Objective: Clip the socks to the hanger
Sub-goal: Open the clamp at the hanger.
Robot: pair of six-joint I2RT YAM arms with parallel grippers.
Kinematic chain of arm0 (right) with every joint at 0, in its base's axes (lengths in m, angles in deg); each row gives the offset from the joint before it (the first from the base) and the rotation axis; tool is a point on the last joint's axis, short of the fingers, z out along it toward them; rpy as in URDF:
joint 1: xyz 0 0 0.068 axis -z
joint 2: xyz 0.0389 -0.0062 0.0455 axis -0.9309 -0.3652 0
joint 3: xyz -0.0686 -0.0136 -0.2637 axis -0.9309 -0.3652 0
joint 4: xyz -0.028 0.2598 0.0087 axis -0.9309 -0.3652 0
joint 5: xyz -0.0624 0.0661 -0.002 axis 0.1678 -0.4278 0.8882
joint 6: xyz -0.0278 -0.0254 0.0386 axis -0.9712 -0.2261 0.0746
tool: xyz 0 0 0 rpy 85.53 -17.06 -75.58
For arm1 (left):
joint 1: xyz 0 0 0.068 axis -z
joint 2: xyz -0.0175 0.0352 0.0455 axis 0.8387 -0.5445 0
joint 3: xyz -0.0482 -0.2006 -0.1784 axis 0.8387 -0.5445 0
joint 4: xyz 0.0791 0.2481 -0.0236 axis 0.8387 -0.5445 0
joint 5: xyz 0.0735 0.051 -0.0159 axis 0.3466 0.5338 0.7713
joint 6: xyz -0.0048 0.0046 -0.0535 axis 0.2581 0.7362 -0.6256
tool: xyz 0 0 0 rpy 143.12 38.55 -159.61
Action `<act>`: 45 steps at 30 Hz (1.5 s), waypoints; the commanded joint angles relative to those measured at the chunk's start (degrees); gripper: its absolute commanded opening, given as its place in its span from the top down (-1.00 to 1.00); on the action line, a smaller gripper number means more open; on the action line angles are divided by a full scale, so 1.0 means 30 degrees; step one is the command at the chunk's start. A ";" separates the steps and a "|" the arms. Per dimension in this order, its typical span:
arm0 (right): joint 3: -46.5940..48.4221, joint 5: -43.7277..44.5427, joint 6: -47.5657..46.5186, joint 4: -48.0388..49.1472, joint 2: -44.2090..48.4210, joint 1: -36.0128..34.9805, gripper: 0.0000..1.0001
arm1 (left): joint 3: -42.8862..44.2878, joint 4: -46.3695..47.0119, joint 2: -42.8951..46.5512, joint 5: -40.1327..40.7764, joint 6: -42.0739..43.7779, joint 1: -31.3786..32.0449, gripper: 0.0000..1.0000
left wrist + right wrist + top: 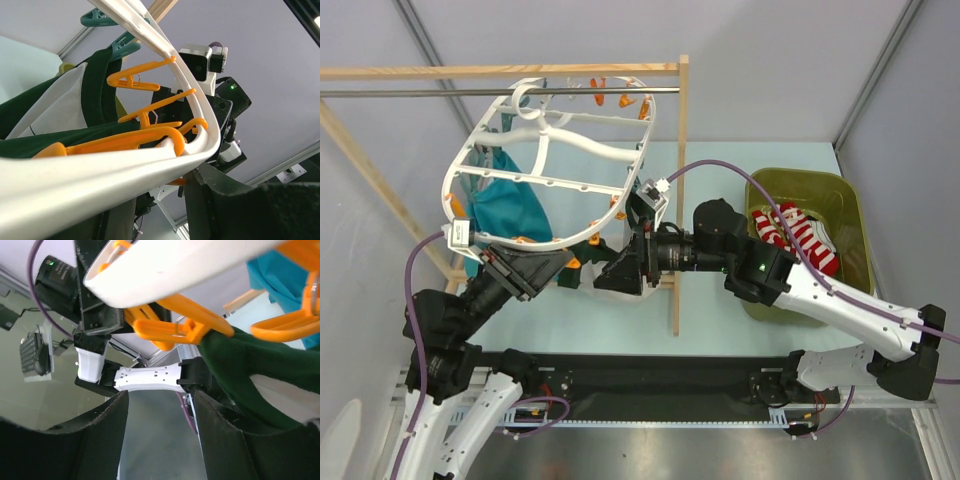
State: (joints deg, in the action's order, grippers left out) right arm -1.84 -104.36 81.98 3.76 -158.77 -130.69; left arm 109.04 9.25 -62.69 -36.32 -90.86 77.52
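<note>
The white oval hanger (582,141) hangs tilted from the rod, with orange clips (620,98) along its rim. My left gripper (525,262) holds its near rim. In the left wrist view the white rim (100,175) runs across between the dark fingers (225,200), so that gripper (155,192) is shut on it. My right gripper (615,275) sits just under the near rim, beside an orange clip (175,325). It (160,395) stands open with nothing between its fingers. Red-and-white socks (798,238) lie in the green bin at the right, apart from both grippers.
The olive-green bin (850,200) stands at the right. A wooden rack post (680,180) and metal rod (420,92) carry the hanger. A teal cloth (510,205) hangs from it, and a dark green-and-white garment (240,355) hangs next to the right gripper.
</note>
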 commanded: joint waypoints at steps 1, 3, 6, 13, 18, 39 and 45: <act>-0.0047 -0.0508 -0.1176 0.2413 -0.0142 -0.0652 -0.13 | 0.0344 0.0671 -0.0311 -0.0371 -0.1188 0.0076 1.00; 0.0040 -0.0419 -0.1208 0.3785 -0.0436 -0.0976 -0.11 | 0.0314 0.0935 -0.0310 -0.0604 -0.1424 0.0076 1.00; 0.0158 -0.0245 -0.1323 0.4871 -0.0818 -0.1387 -0.08 | 0.0314 0.1227 -0.0369 -0.0955 -0.1922 0.0047 1.00; 0.0041 0.1393 -0.1880 0.6250 -0.1111 -0.1563 -0.06 | 0.0578 0.1346 -0.0164 -0.1366 -0.2567 0.0076 1.00; 0.0421 0.1865 -0.2378 0.6136 -0.1637 -0.1534 0.02 | 0.0929 0.1024 0.0011 -0.1367 -0.2743 0.0047 1.00; 0.0920 0.0664 -0.2057 0.7425 -0.2166 -0.1417 1.00 | 0.1514 -0.0581 0.0100 -0.0665 -0.2395 0.0047 1.00; 0.1560 0.2566 -0.2699 0.4881 -0.1639 -0.1534 1.00 | 0.3475 -0.4824 0.0800 0.1705 -0.0696 0.0047 -0.25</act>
State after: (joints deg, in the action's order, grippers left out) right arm -1.10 -102.27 74.70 22.14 -164.97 -135.54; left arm 115.18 3.40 -62.14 -36.10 -94.35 77.52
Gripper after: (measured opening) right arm 0.083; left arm 0.539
